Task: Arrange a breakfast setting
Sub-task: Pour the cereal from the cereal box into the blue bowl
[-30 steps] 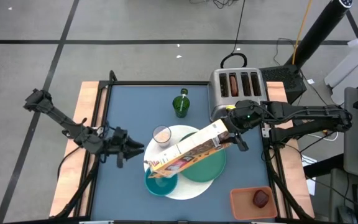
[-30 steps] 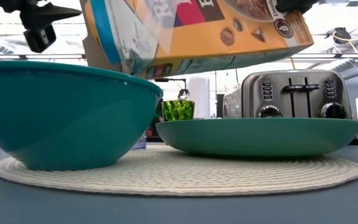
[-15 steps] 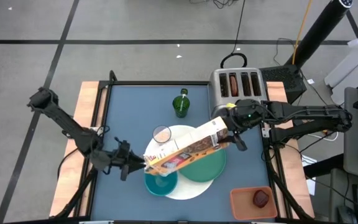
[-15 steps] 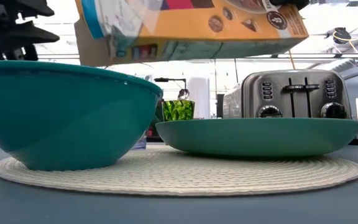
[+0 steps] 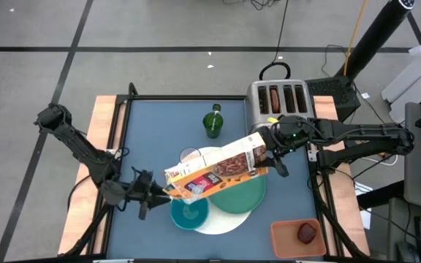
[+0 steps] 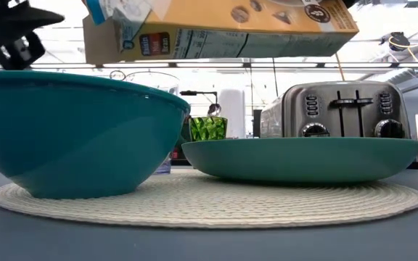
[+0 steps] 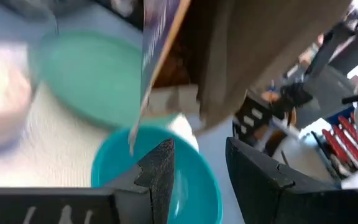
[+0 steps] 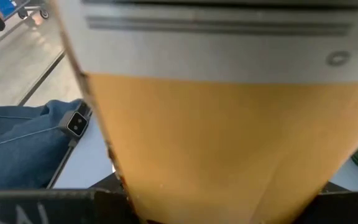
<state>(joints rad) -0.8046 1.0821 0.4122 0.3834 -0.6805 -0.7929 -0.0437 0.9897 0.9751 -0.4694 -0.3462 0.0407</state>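
My right gripper (image 5: 271,155) is shut on a yellow cereal box (image 5: 214,169), which lies almost level in the air over the teal bowl (image 5: 190,213) and the green plate (image 5: 243,196). Both stand on the white round disc (image 5: 225,221). The box half covers the clear glass (image 5: 188,154). My left gripper (image 5: 161,194) is open, just left of the bowl and close under the box's open end (image 7: 166,93); whether it touches the box I cannot tell. The dark-red fruit (image 5: 308,232) lies in an orange tray. The spoon shows in the green glass and the bagel in the toaster. My right gripper holds the cereal box at its closed end (image 5: 260,152), the end nearest the toaster, coming level from the table's right. The box fills the right wrist view (image 8: 229,124) and hides the fingers. It is lifted clear, its open end out over the bowl.
A steel toaster (image 5: 280,104) stands at the back right and a green glass (image 5: 213,123) at the back middle. The orange tray (image 5: 283,239) sits at the front right corner. A person in jeans (image 8: 23,143) shows beyond the table.
My left gripper has gone toward the near edge, up to the bowl and the box's open end. The box's open end has risen and swung toward the far left, so the box now lies nearly level; its held end has stayed put.
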